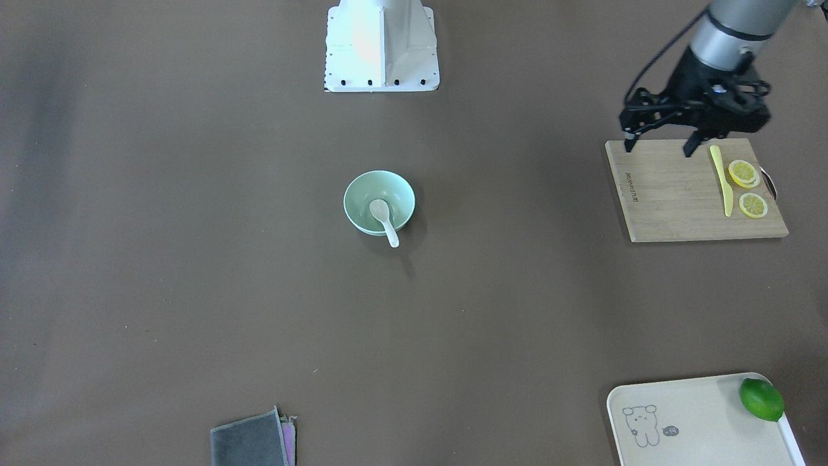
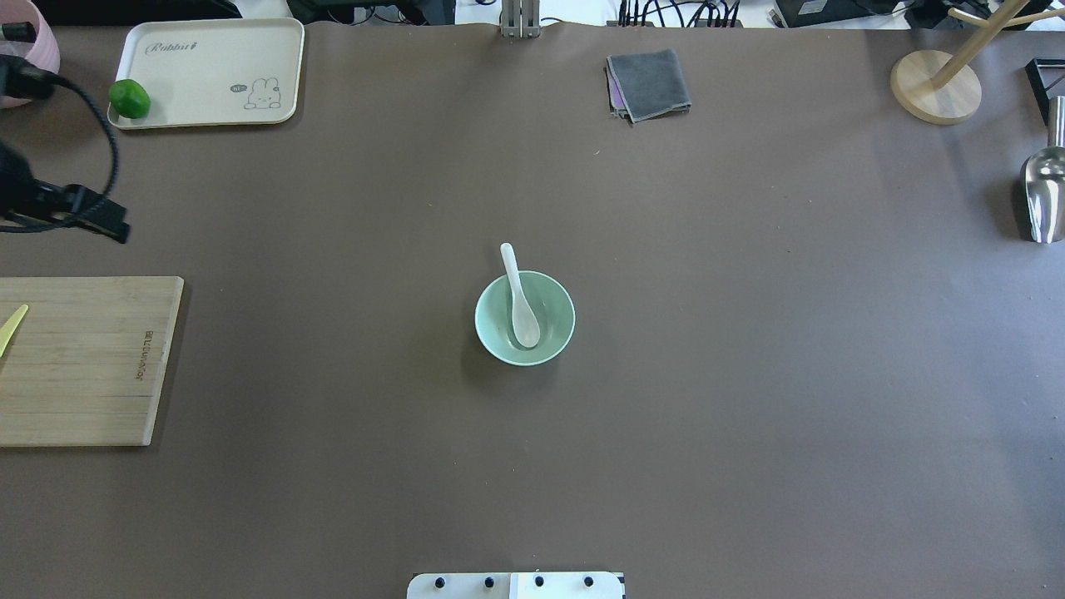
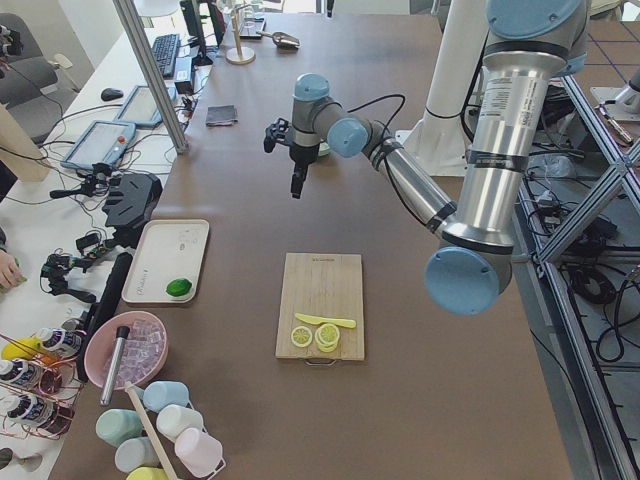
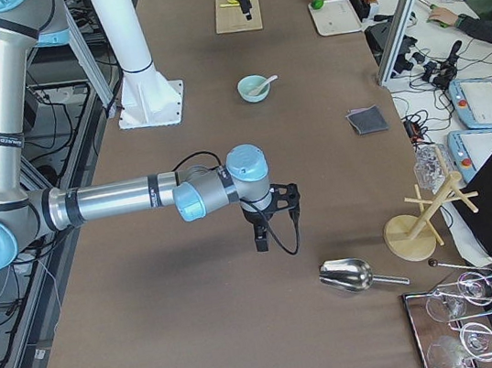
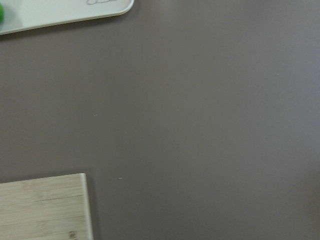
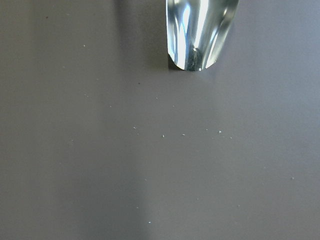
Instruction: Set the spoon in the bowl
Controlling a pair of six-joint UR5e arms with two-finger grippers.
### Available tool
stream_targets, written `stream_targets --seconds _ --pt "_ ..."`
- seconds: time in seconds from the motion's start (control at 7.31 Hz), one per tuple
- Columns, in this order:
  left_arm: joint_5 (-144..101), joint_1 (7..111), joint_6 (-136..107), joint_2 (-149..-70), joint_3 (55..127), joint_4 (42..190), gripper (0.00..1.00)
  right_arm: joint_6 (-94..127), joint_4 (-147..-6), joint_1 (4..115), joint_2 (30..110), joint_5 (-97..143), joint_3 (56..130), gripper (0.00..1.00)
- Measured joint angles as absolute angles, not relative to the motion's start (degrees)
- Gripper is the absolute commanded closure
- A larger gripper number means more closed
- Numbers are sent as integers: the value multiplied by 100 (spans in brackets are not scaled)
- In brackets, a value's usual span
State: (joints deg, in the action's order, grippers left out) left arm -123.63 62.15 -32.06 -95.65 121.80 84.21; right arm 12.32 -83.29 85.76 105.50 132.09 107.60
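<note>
The white spoon (image 1: pixel 387 223) lies in the mint-green bowl (image 1: pixel 362 188) at the table's middle, scoop inside and handle resting over the rim; nothing holds it. Both show in the overhead view, the spoon (image 2: pixel 520 299) in the bowl (image 2: pixel 556 312). My left gripper (image 1: pixel 660 146) is open and empty, hovering over bare table near the cutting board, far from the bowl. My right gripper (image 4: pixel 270 234) shows only in the exterior right view, above bare table far from the bowl; I cannot tell whether it is open or shut.
A wooden cutting board (image 1: pixel 673 200) bears a yellow knife (image 1: pixel 721 178) and lemon slices (image 1: pixel 744 173). A cream tray (image 1: pixel 698 427) holds a lime (image 1: pixel 761 399). A grey cloth (image 1: pixel 249 443), a metal scoop (image 2: pixel 1042 195) and a wooden stand (image 2: pixel 936 83) lie near the table's edges.
</note>
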Motion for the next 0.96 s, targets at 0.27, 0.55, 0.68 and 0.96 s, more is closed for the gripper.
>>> stream_targets --seconds 0.27,0.55,0.68,0.96 --pt "-12643 7240 -1348 -9182 11498 8408 2 160 -9272 9055 10526 13189 10990 0" --pt "-12729 7803 -233 -8864 11096 8434 2 -150 -9632 9198 10549 13162 11161 0" --pt "-12984 7995 -5 -8673 11004 8454 2 -180 -9661 9213 10553 13159 11166 0" --pt "-13853 8382 422 -8258 10885 8477 2 -192 -9666 9218 10561 13159 11144 0"
